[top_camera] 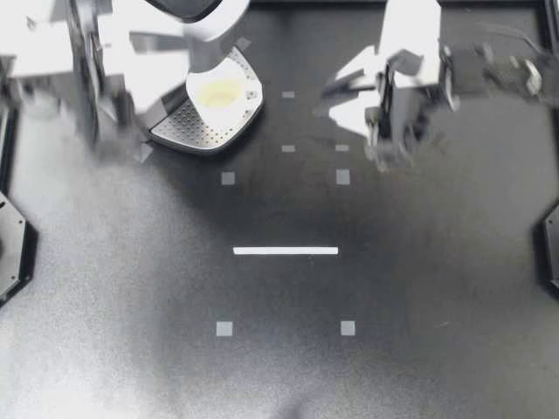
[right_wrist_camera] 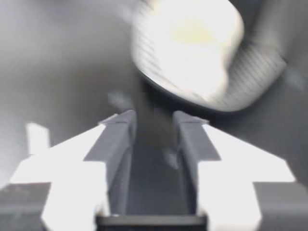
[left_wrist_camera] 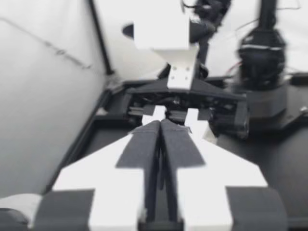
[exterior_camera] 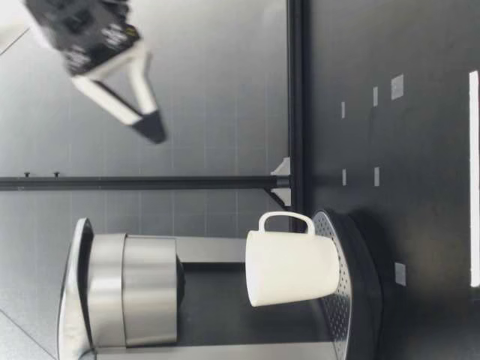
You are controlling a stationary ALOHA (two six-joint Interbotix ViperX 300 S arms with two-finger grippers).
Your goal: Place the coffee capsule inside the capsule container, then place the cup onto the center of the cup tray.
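Observation:
A white cup (top_camera: 220,90) stands upright on the perforated cup tray (top_camera: 188,129) of the coffee machine (top_camera: 175,35) at the back left. In the low view the cup (exterior_camera: 291,268) has its handle toward the open table, under the machine's metal head (exterior_camera: 135,289). My right gripper (top_camera: 389,153) hangs over the back right of the table, well apart from the cup. Its wrist view shows the gripper (right_wrist_camera: 154,120) open with nothing between its fingers and the cup (right_wrist_camera: 190,45) blurred ahead. My left gripper (left_wrist_camera: 161,126) is shut on nothing. No capsule shows in any view.
A white tape strip (top_camera: 286,250) and small grey squares (top_camera: 225,328) mark the dark table. In the low view a gripper (exterior_camera: 146,120) hangs high above the table, beside a black frame bar (exterior_camera: 150,182). Black arm mounts (top_camera: 13,249) sit at the table's sides.

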